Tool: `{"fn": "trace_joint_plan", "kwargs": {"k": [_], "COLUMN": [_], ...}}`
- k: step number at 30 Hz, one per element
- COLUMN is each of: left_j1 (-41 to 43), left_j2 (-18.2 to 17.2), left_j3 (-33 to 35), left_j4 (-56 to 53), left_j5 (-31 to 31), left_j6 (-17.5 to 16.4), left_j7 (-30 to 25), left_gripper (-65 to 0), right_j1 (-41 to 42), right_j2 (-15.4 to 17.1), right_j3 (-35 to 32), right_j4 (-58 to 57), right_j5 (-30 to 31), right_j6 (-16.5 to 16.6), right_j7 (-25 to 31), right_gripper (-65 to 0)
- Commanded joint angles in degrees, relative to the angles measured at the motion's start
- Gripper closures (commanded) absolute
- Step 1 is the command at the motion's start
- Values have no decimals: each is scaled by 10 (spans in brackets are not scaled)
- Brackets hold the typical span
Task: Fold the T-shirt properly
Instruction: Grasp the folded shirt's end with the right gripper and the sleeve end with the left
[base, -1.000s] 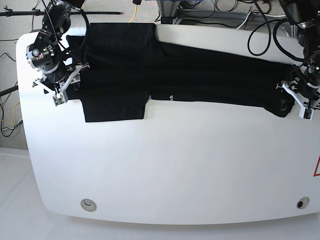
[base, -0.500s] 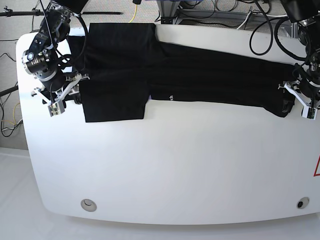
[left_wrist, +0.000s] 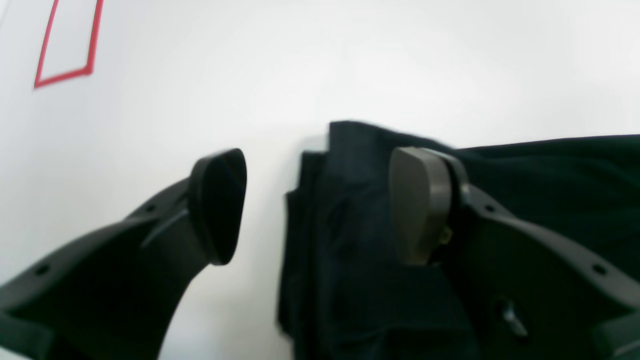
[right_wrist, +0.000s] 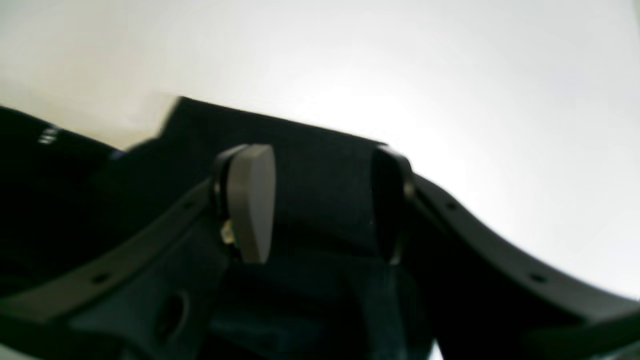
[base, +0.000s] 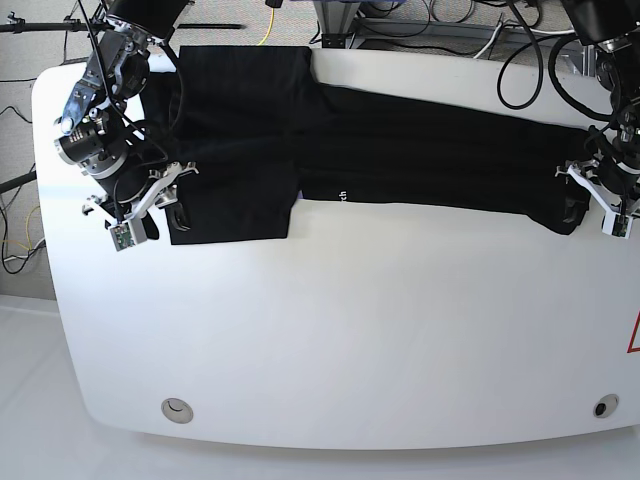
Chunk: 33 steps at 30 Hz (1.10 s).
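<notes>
1. While the T-shirt (base: 400, 150) lies along the table's (base: 350, 330) far edge, its long axis runs left to right.
2. Right gripper (base: 147, 205) spread apart over its left corner.
3. Left gripper (base: 600, 200) spread, straddling its right end.

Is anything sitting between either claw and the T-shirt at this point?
Nothing visible. The left claw is open around the T-shirt end, one finger over the cloth, the other over bare table. The right claw is open with black cloth directly between its fingers.
</notes>
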Motion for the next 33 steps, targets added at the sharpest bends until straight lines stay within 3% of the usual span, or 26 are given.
{"fn": "trace_joint_plan", "kwargs": {"k": [1, 12, 14, 18, 20, 26, 30, 33], "left_j1": [-5, 8, 20, 32, 37, 43, 46, 46], "left_j2": [-12, 6, 11, 16, 17, 16, 17, 17], "left_j3": [-4, -3, -6, -9, -13, -31, -43, -45], "left_j4": [9, 7, 12, 14, 15, 18, 19, 16], "left_j5": [-4, -7, 1, -6, -15, -61, -87, -93], "left_j6": [3, -8, -10, -13, -13, -16, -16, -17], "left_j7": [-13, -8, -11, -5, -3, 6, 9, 11], "left_gripper": [-419, -417, -392, -339, -315, -308, -388, -403], "right_j1": [7, -2, -19, -24, -24, -13, 1, 9], "right_j2": [3, 1, 1, 0, 0, -1, -1, 0], "right_j3": [-2, -48, -100, -127, -128, -124, -115, -111], "right_j4": [6, -33, -43, -51, -55, -54, -64, -72], "right_j5": [14, 12, 9, 8, 8, 3, 5, 5], "right_j6": [-1, -1, -1, -1, -1, -1, -1, -1], "right_j7": [13, 17, 28, 34, 32, 26, 15, 12], "right_gripper": [-300, -273, -197, -96, -76, -111, -153, -169]}}
